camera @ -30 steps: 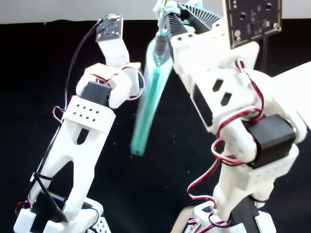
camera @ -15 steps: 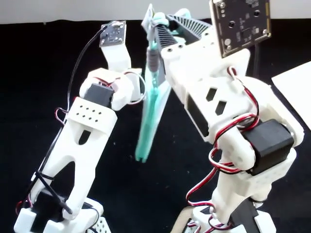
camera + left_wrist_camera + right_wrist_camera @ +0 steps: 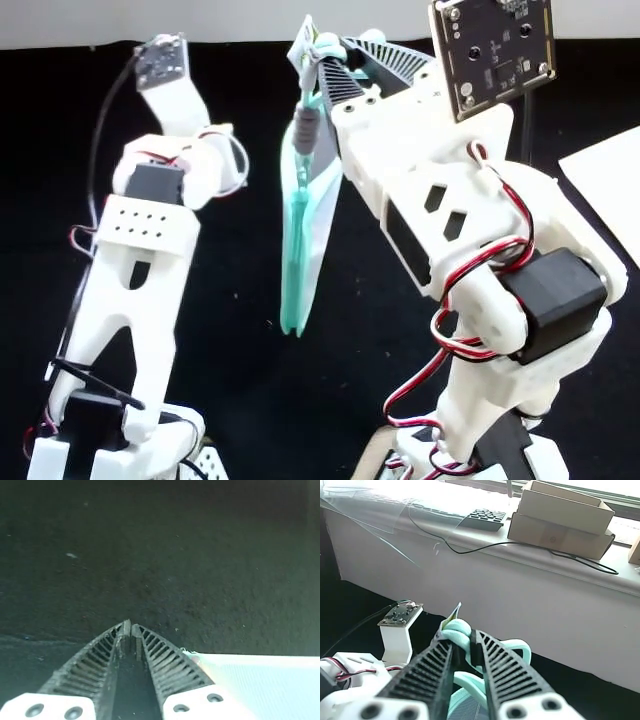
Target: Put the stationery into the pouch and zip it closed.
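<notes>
Pouch [image 3: 300, 250] hangs upright over the black tabletop [image 3: 250, 400] in the high view, its top pinched by the right tool [image 3: 318, 50]. Left wrist view: left tool [image 3: 131, 626], tips together, near the pouch's edge. Right wrist view: right tool clamps the pouch's teal loop.

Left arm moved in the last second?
Yes. Against the black table, the left arm swung toward the high view's left side, away from the pouch.
</notes>
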